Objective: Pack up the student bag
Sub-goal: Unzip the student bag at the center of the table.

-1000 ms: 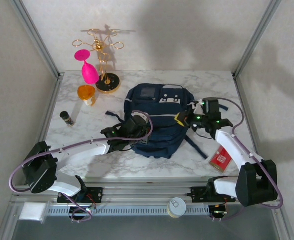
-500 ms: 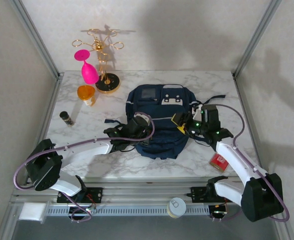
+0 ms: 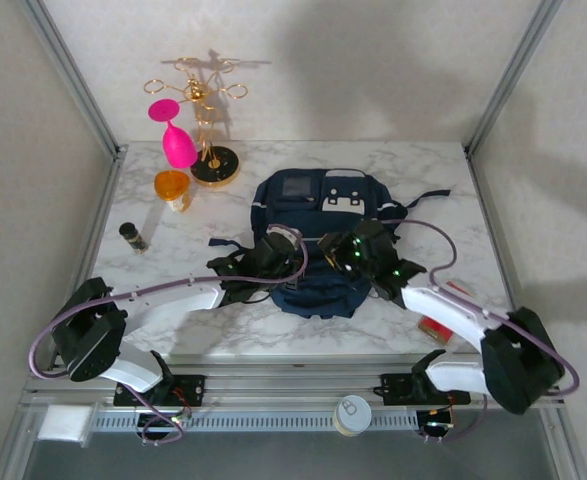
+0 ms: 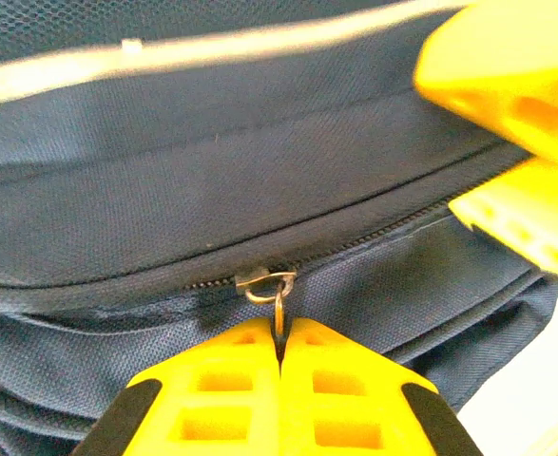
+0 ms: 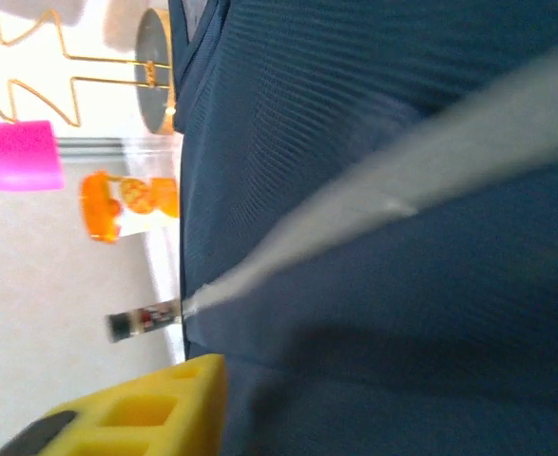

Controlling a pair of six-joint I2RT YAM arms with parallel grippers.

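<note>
One student bag point(image 3: 318, 215) lies mid-bench, nearer the far edge. Left gripper point(image 4: 280, 331) pinched tight on its one zip pull point(image 4: 278, 304). Right gripper point(image 3: 345, 250) over the bag's middle; grip can't be told. Far-left corner: one gold rack point(image 3: 205, 120), one pink glass point(image 3: 176, 135), one orange cup point(image 3: 172, 187).

the backpack point(image 4: 259, 190) is matt woven cloth, its zip ring point(image 4: 279, 302) shiny metal; the table point(image 3: 443, 170) smooth marble-look, the stand point(image 3: 206, 120) gold wire.

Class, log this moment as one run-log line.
left tool: shut on zipper pull | right tool: beside left tool at student bag, grip unclear
</note>
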